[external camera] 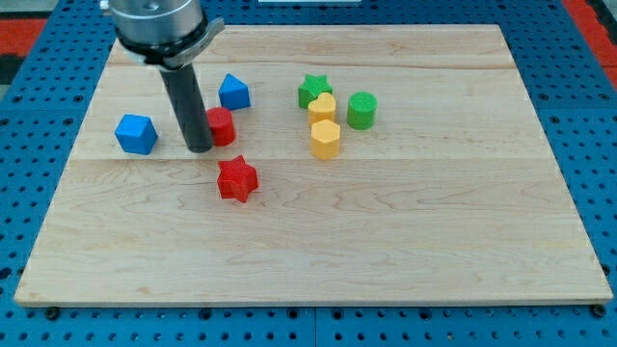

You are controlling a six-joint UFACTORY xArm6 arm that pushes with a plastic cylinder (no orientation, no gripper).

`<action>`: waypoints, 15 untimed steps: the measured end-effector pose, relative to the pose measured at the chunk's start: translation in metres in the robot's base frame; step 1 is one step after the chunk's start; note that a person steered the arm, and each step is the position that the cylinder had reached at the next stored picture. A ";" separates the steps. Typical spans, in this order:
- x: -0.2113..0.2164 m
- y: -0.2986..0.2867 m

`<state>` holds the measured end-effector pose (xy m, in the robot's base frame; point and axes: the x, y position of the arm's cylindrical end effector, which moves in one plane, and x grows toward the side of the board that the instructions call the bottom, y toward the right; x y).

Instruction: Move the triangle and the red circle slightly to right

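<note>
The red circle block sits in the upper left part of the wooden board. The blue triangle-like block lies just above and to the right of it. My tip rests on the board right against the red circle's left side, partly covering it. The rod rises from there to the view's top.
A blue cube lies to the left of my tip. A red star lies below the red circle. A green star, a yellow block, a yellow hexagon and a green cylinder cluster at the centre top.
</note>
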<state>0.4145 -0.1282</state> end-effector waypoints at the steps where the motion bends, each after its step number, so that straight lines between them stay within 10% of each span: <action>1: -0.022 0.027; 3: -0.027 -0.051; 7: -0.071 0.051; 10: -0.051 -0.015; 15: -0.036 0.049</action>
<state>0.3785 -0.0789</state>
